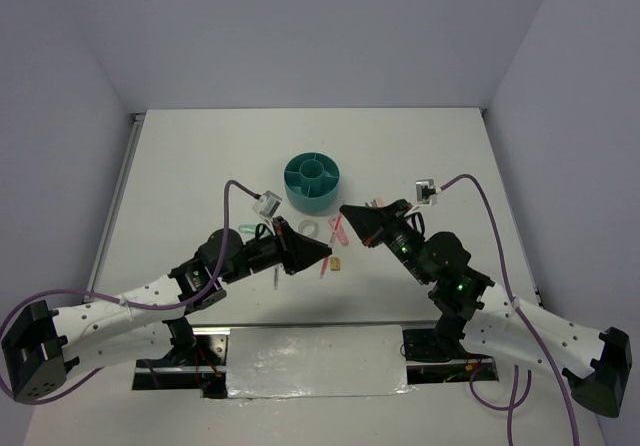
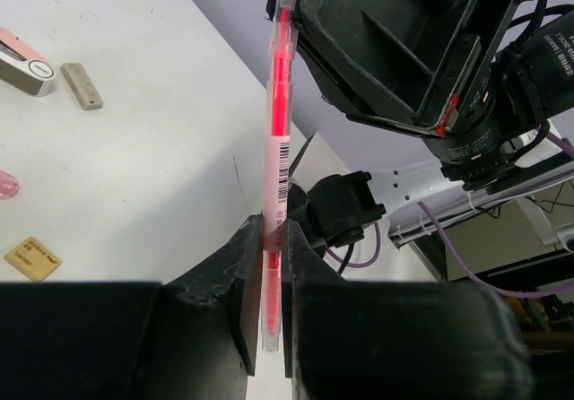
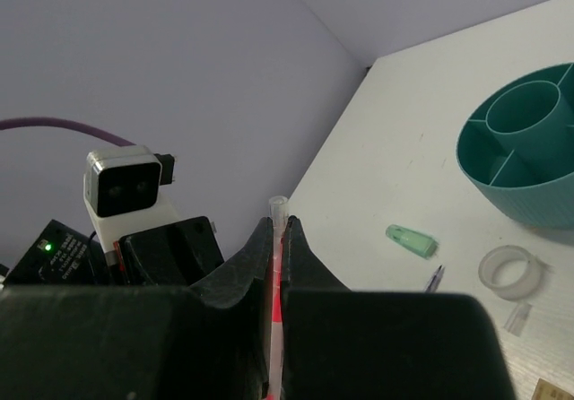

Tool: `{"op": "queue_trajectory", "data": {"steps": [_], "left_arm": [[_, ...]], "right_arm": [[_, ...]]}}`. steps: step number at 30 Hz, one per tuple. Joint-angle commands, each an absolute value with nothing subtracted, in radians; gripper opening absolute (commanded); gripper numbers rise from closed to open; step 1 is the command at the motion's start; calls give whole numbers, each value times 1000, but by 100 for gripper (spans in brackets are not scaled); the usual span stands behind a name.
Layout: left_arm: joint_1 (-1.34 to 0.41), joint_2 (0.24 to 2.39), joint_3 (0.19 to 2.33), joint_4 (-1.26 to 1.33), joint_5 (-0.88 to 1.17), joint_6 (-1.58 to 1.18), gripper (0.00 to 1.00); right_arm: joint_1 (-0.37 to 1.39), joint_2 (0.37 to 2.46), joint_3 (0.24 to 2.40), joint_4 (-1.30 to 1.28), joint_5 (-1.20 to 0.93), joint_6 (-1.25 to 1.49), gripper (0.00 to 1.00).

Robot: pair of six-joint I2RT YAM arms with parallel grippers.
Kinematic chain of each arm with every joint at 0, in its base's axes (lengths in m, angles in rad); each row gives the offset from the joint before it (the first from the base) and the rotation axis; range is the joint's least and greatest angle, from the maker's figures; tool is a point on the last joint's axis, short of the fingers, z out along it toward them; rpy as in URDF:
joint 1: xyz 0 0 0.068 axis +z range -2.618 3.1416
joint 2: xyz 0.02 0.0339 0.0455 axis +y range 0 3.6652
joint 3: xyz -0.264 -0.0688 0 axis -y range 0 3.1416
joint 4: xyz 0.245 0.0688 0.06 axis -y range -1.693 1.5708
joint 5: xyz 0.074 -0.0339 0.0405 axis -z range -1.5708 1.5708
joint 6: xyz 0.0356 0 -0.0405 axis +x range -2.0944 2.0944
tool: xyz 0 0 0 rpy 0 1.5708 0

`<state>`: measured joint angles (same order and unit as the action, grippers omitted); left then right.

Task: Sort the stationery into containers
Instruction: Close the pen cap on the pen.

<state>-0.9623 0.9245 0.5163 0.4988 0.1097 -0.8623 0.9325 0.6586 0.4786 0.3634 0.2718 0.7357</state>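
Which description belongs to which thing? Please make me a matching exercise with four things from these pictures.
Things:
1. pen
2. organiser
3. tape ring
4. capsule

Descriptions:
A. teal, round, divided into compartments
B. mint green, lying on the table
C. gripped by the left gripper and the right gripper
D. clear, lying flat near the organiser

Pairs: 1-C, 2-A, 3-D, 4-B

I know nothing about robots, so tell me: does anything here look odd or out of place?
Yes: the pink-red plastic pen is off the white table, pinched by both the left gripper and the right gripper at once. That looks like a handover, probably not a fault. Nothing looks spilled or broken.
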Motion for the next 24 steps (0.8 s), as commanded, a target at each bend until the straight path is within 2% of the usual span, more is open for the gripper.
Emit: {"op": "queue_trajectory", "data": {"steps": [1, 14, 24], "left_arm": [[-956, 897, 561, 592, 123, -816, 0], [-957, 900, 534, 709, 78, -761, 0], [-954, 855, 650, 588, 5, -557, 0]], "right_arm": [[939, 661, 466, 370, 248, 742, 0], [940, 695, 443, 408, 140, 844, 0], [946, 704, 463, 285, 91, 838, 0]]}}
